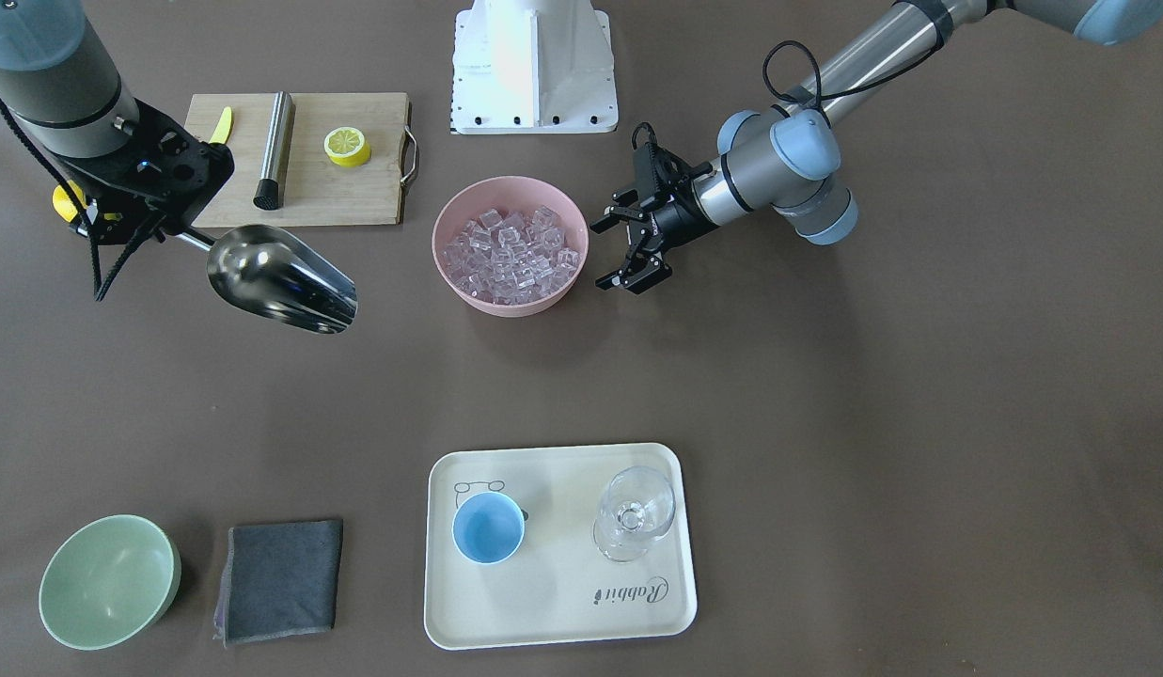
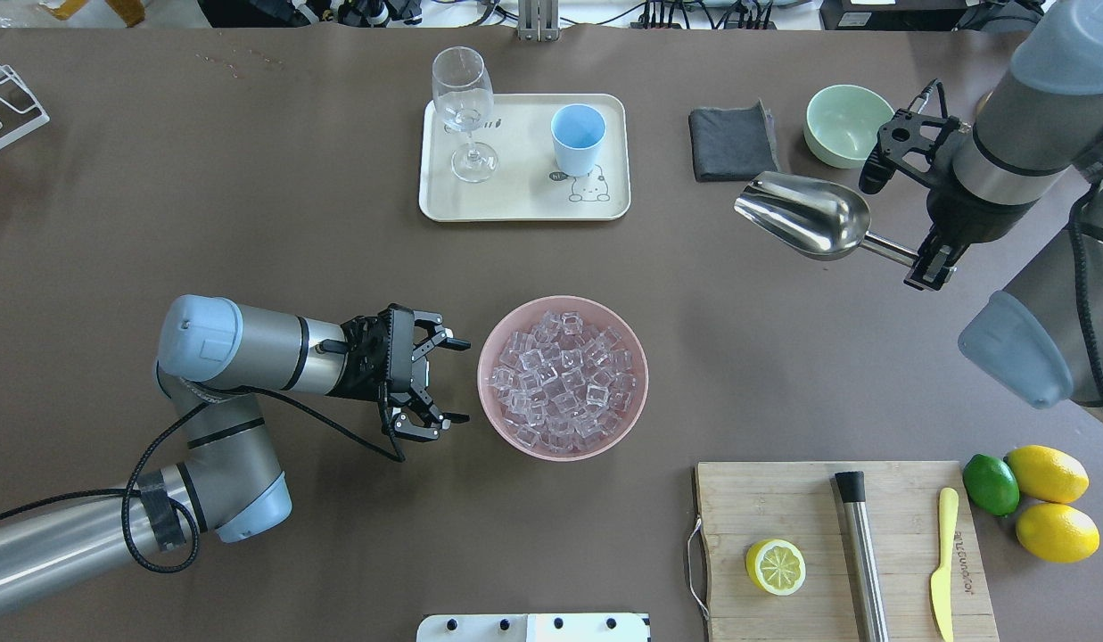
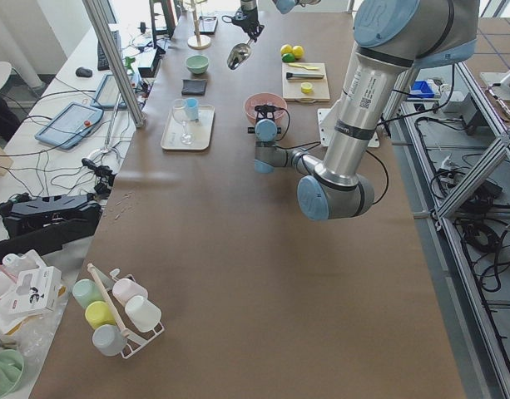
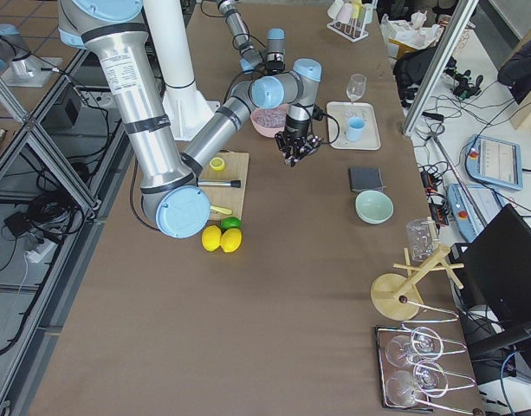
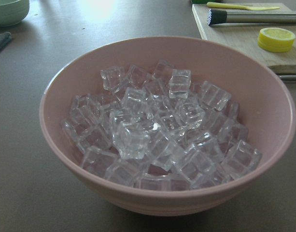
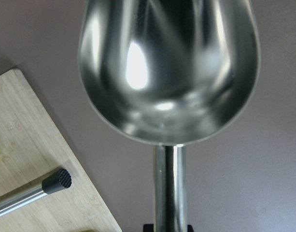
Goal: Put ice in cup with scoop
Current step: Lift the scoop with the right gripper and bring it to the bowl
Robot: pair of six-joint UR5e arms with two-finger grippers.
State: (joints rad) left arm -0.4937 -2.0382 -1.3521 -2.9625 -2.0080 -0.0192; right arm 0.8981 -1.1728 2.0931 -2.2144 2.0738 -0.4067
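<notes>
Seen from overhead, the tray (image 2: 524,201) lies at twelve o'clock from the pink bowl (image 2: 483,379), well apart from it. The bowl sits mid-table, and the left gripper (image 2: 462,380) is spread wide and empty just beside its nine o'clock rim. The scoop (image 2: 805,218) hangs empty at the bowl's two o'clock, its handle clamped in the right gripper (image 2: 926,263). The cup (image 2: 578,138) stands empty on the tray's three o'clock side. The ice (image 2: 564,379) is heaped in the bowl.

The step in hand looks to be the dip. Bring the trough low over the three o'clock rim, push shallowly under the top cubes, and level it before lifting. A modest load suits the small cup.

The tray bears "Rabbit" in script. The yellow knife's (image 2: 943,557) lettering is too small to read.
</notes>
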